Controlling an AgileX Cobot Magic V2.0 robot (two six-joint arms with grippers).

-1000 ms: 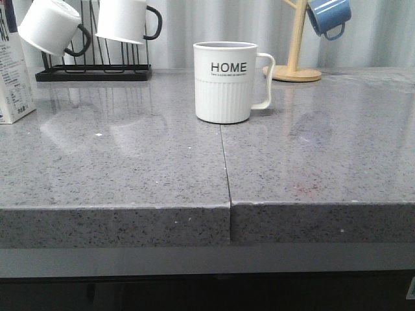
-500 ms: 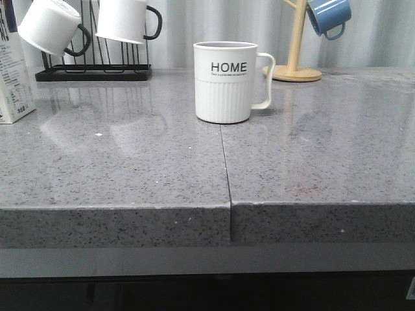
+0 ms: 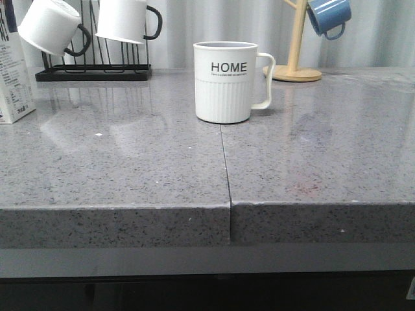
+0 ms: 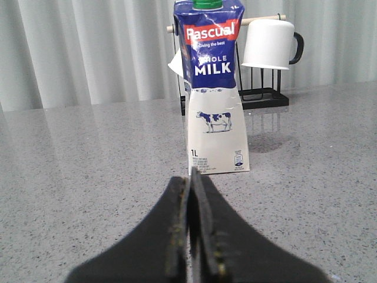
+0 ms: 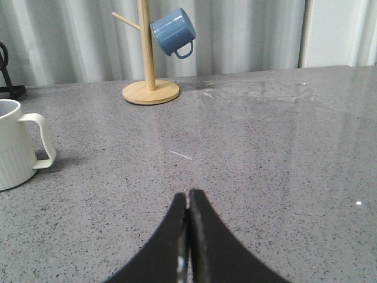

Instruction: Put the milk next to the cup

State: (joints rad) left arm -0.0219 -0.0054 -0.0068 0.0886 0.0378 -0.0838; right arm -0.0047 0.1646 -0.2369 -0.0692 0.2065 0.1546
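Observation:
The milk [image 4: 213, 94] stands upright on the grey counter: a white carton with a dark blue top, "WHOLE MILK" and a cow picture. Its edge shows at the far left of the front view [image 3: 13, 78]. My left gripper [image 4: 189, 177] is shut and empty, a short way in front of the carton. The cup [image 3: 225, 81], a white ribbed mug with "HOME" lettering, stands mid-counter with its handle to the right. Part of it shows in the right wrist view [image 5: 17, 150]. My right gripper [image 5: 188, 196] is shut and empty, to the right of the cup. Neither gripper shows in the front view.
A black rack [image 3: 94, 72] with two white black-handled mugs [image 3: 126, 19] stands at the back left, behind the milk. A wooden mug tree [image 3: 297, 65] with a blue mug [image 3: 329, 16] stands at the back right. A seam [image 3: 225, 162] splits the counter.

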